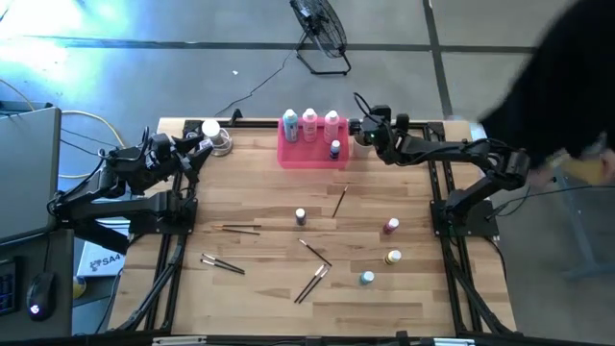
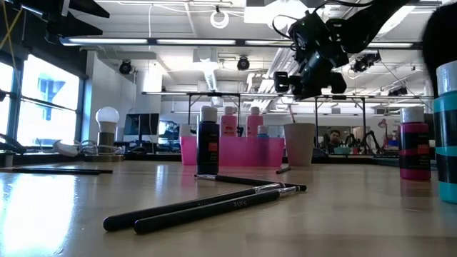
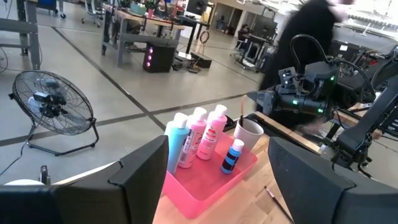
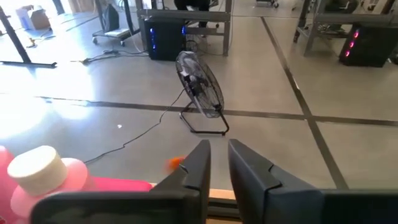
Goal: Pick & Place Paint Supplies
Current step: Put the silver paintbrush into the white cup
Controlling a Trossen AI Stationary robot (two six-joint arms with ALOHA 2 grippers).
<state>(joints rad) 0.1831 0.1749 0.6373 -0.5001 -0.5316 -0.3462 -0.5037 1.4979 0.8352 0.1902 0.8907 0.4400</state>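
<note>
My right gripper (image 4: 219, 163) a narrow slit apart, holding nothing, above the beige cup (image 1: 361, 135), pink tray (image 1: 313, 157) with three tall bottles (image 1: 309, 125) just beside it, brushes (image 1: 312, 283) and tiny bottles (image 1: 392, 227) scattered on the bench (image 1: 269, 279) farther off, left gripper (image 3: 217, 168) wide and empty, floor fan (image 4: 200, 86) beyond, people in view.

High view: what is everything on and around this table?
Tall bottles: three, pink and teal, in tray.
Tiny bottles: five; blue in tray; dark, red, yellow, teal on table.
Paintbrushes: several, mostly black, scattered on table.
Tray: one, pink, far edge.
Cup: one, pale, beside tray.
Fan: one, black, on floor.
Left gripper: fingers open, far-left corner.
Right gripper: fingers slightly apart, above cup.
</note>
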